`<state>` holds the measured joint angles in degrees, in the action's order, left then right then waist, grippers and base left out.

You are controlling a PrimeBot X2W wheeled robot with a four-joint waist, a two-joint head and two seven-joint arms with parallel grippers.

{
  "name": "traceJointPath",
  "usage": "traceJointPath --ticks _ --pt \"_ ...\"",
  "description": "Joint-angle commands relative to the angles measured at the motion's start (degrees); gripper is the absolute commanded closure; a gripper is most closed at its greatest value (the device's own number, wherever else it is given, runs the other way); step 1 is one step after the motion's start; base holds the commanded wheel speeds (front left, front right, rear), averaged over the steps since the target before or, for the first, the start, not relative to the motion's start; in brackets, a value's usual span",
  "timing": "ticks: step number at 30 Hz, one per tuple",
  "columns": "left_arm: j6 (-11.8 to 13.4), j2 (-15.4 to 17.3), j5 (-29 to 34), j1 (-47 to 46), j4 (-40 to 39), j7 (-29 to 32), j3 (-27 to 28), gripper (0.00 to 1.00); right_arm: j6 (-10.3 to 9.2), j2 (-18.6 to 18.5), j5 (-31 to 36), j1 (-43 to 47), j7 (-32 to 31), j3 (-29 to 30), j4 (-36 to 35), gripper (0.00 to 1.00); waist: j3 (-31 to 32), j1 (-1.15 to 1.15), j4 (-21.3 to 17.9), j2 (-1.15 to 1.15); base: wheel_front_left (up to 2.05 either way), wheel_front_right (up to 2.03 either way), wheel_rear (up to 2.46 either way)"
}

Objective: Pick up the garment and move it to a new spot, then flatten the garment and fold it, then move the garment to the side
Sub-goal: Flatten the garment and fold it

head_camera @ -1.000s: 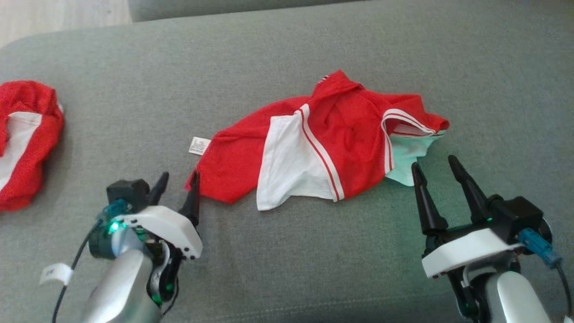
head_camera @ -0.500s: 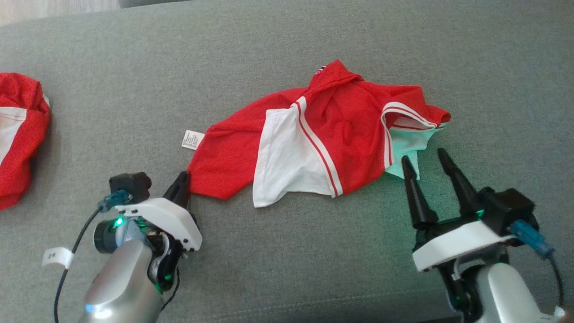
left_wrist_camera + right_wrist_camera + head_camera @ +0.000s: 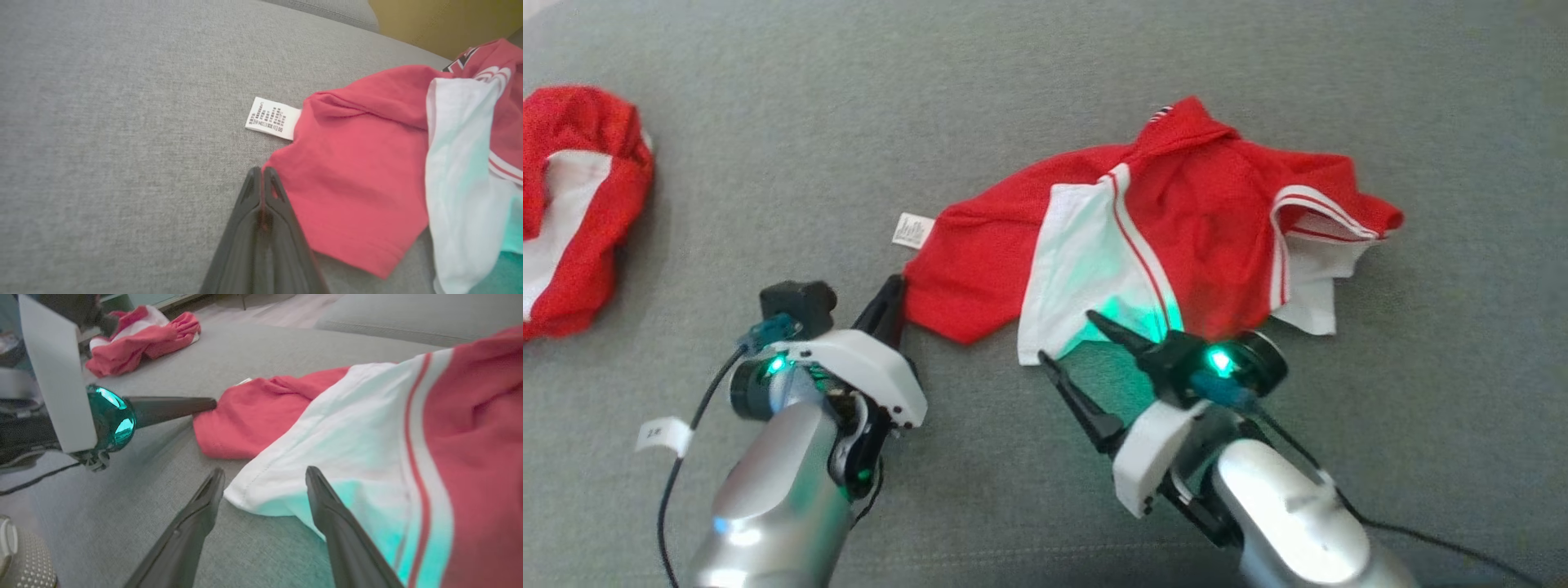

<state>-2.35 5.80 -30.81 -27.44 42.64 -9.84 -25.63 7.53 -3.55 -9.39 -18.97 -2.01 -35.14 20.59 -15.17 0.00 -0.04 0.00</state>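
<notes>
Step in hand: the pick-up, grips being set. The garment [image 3: 1176, 237] lies crumpled on the grey cushion [image 3: 768, 122], not yet lifted.

Left gripper [image 3: 261, 175]: jaws pressed tight together right at the red corner, care label [image 3: 271, 117] just beyond the tips. A sliver of red shows in the seam between the fingers, so I read it as pinching the corner. The bite looks thin.

Right gripper [image 3: 264, 470]: jaws wide, nothing held. The white panel's hem corner sits between the two tips, one finger on bare cushion and the other over the cloth.

My call on the next move: right drops a touch and closes on that white hem, then both lift together. A shallow left pinch could slip under load.

The other red-and-white garment [image 3: 572, 212] lies well off beyond the left gripper's outer side, not involved.
</notes>
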Motion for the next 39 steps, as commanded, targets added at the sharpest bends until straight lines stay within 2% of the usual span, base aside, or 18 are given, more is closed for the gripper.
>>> traceJointPath --ticks 1,7,12,13,14,20,25,31,39 --pt "-0.29 0.48 0.64 -2.51 -0.85 -0.77 0.94 1.00 -0.04 0.29 -0.50 -3.22 0.89 -3.58 1.99 0.00 -0.86 0.00 1.51 0.00 0.00 0.00 0.00" --pt "-0.69 -0.46 0.79 -3.68 0.34 -1.65 -0.20 1.00 -0.04 0.49 -0.74 -8.50 1.62 -8.67 12.85 0.00 -1.50 0.00 2.90 0.00 0.00 0.00 0.00" --pt "-0.72 -0.50 0.77 -4.02 1.21 -2.47 -0.39 1.00 -0.04 0.62 -1.05 -11.02 1.71 -10.93 18.68 0.00 -1.75 0.00 2.59 0.00 0.00 0.00 0.00" --pt "-0.69 -0.38 0.81 -4.03 1.34 -2.64 -0.39 1.00 -0.04 0.63 -1.42 -11.34 1.55 -11.05 19.48 0.80 -1.77 0.00 2.45 0.00 0.00 0.00 0.00" --pt "-0.65 -0.25 0.86 -4.02 1.45 -2.81 -0.38 1.00 -0.04 0.64 -1.76 -11.61 1.28 -11.17 20.13 1.00 -1.76 0.00 2.32 0.00 0.00 0.00 0.00" --pt "0.31 0.79 1.54 -3.79 0.62 -4.06 0.11 1.00 -0.04 0.66 -3.90 -12.31 3.81 -9.43 19.73 1.00 -1.39 0.00 1.73 0.00 0.00 0.00 0.00" --pt "2.03 3.14 2.87 -2.83 -3.79 -4.91 1.63 1.00 -0.04 0.62 -4.46 -11.42 9.55 -2.62 15.25 1.00 -0.26 0.00 0.93 0.00 0.00 0.00 0.00" --pt "5.40 7.07 4.92 -0.28 -13.88 -5.13 4.99 1.00 -0.04 -2.27 -2.65 -8.15 12.54 9.15 3.23 1.00 1.13 0.00 -0.63 0.00 0.00 0.00 0.00" --pt "9.50 11.90 7.20 3.21 -27.50 -5.15 8.93 1.00 -0.04 -4.40 1.69 -4.63 8.96 24.70 -14.99 1.00 1.91 0.00 -2.08 0.00 0.00 0.00 0.00"
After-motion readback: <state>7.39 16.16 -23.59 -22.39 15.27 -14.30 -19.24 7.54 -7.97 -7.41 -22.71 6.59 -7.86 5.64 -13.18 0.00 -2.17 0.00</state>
